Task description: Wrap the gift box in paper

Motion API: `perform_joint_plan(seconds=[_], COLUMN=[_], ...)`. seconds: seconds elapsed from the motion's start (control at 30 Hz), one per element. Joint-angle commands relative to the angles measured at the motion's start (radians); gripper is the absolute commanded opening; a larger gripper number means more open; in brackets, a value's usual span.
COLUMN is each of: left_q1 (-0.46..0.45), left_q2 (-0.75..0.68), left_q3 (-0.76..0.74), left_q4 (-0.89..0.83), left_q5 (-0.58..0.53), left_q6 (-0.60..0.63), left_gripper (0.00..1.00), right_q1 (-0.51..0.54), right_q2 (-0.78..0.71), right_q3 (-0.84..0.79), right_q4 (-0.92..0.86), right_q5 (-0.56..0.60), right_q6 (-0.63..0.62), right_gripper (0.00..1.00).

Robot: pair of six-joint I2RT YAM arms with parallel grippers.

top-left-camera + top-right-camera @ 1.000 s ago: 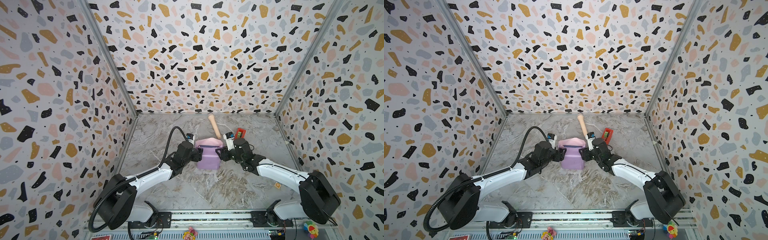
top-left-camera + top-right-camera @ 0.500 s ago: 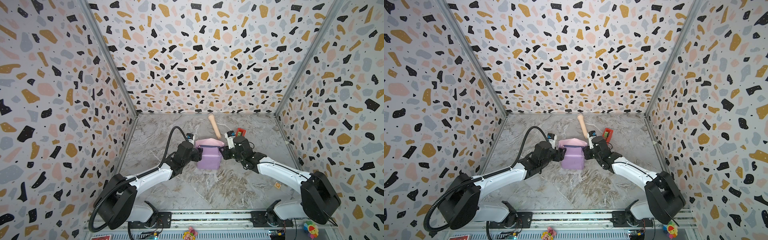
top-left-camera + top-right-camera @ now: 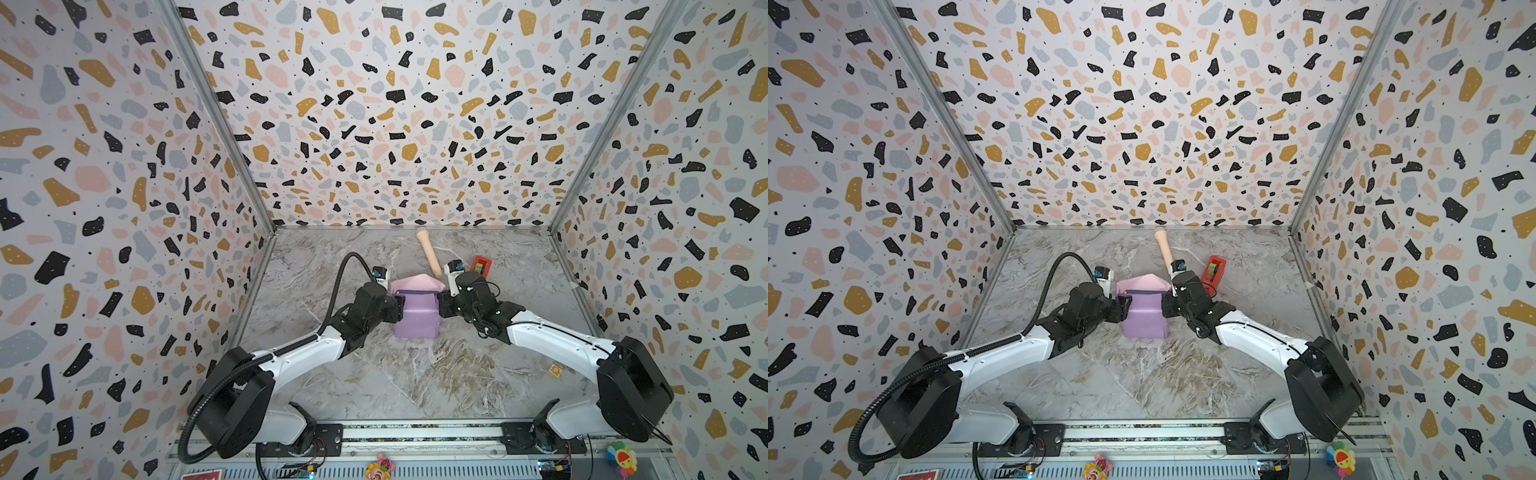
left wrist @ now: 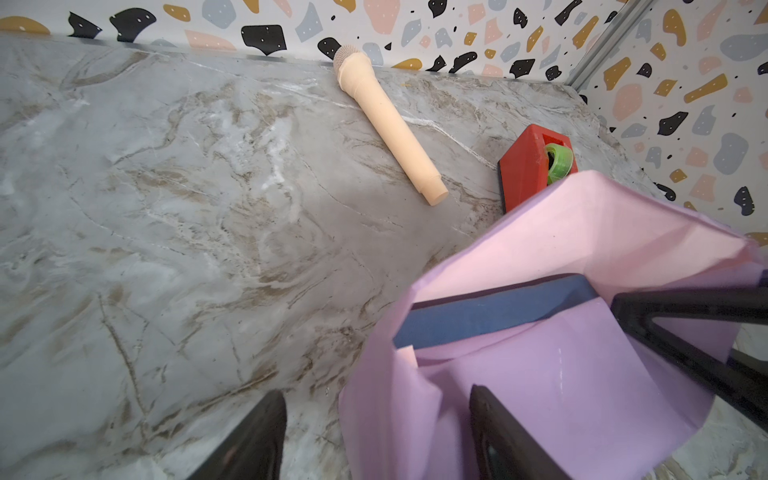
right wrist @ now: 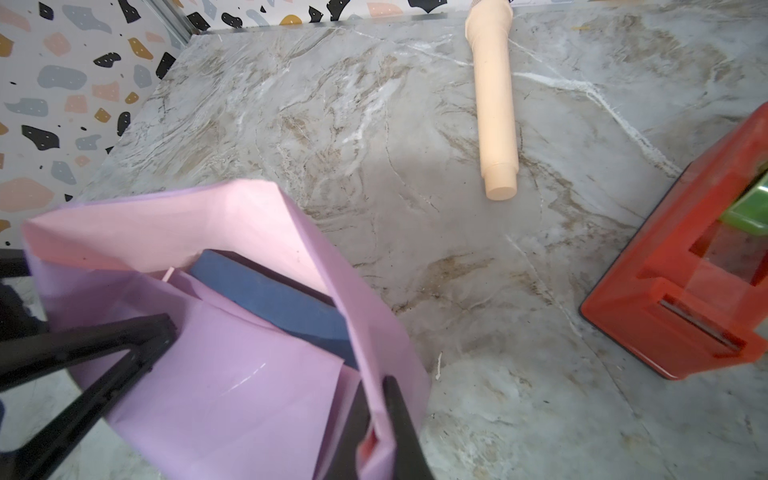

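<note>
we are pinching the paper (image 5: 232, 399) in the right claw (image 5: 376, 415), left claw (image 4: 376, 399) spread; barely moving, we are not tugging at it.

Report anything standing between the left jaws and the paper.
Nothing visible does. The paper, folded around the gift box, has its edge between the open left jaws; the microphone and tape dispenser lie beyond it.

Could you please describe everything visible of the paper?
The paper is a thin sheet, lilac outside, pale pink inside, folded up around the gift box on the table; a blue strip of box shows. Its far flap stands up. The right gripper is shut on its right edge; the open left gripper straddles its left edge.
</note>
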Motion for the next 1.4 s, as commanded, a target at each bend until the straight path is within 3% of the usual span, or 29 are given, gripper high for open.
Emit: perform_joint_plan(seconds=[0.0, 0.03, 0.2, 0.3, 0.37, 0.5, 0.6, 0.87, 1.37], left_q1=[-0.002, -0.001, -0.002, -0.002, -0.002, -0.002, -0.002, -0.002, -0.002], left_q2=[0.017, 0.016, 0.015, 0.011, 0.013, 0.015, 0.017, 0.017, 0.019], left_q3=[-0.001, -0.002, -0.004, -0.001, -0.001, 0.001, 0.007, 0.014, 0.019], left_q4=[0.006, 0.005, 0.003, 0.0, -0.002, -0.002, -0.009, -0.018, -0.015], left_q5=[-0.029, -0.033, -0.038, -0.042, -0.042, -0.046, -0.049, -0.052, -0.045], left_q6=[0.017, 0.019, 0.019, 0.022, 0.022, 0.022, 0.022, 0.025, 0.026], left_gripper=[0.69, 0.69, 0.69, 0.68, 0.68, 0.68, 0.68, 0.68, 0.67], right_q1=[0.013, 0.011, -0.028, -0.068, -0.114, -0.24, -0.283, -0.288, -0.237], right_q2=[-0.011, -0.018, -0.079, -0.148, -0.193, -0.222, -0.177, -0.018, 0.009], right_q3=[0.037, 0.037, 0.035, 0.003, -0.019, -0.068, -0.067, -0.013, -0.043], right_q4=[-0.022, -0.023, -0.05, -0.053, -0.063, -0.032, -0.011, 0.048, 0.128], right_q5=[0.021, 0.013, -0.117, -0.231, -0.307, -0.46, -0.494, -0.542, -0.572], right_q6=[0.009, 0.005, -0.017, -0.045, -0.064, -0.081, -0.081, -0.063, -0.011], right_gripper=[0.09, 0.12, 0.47, 0.58, 0.61, 0.62, 0.59, 0.48, 0.46])
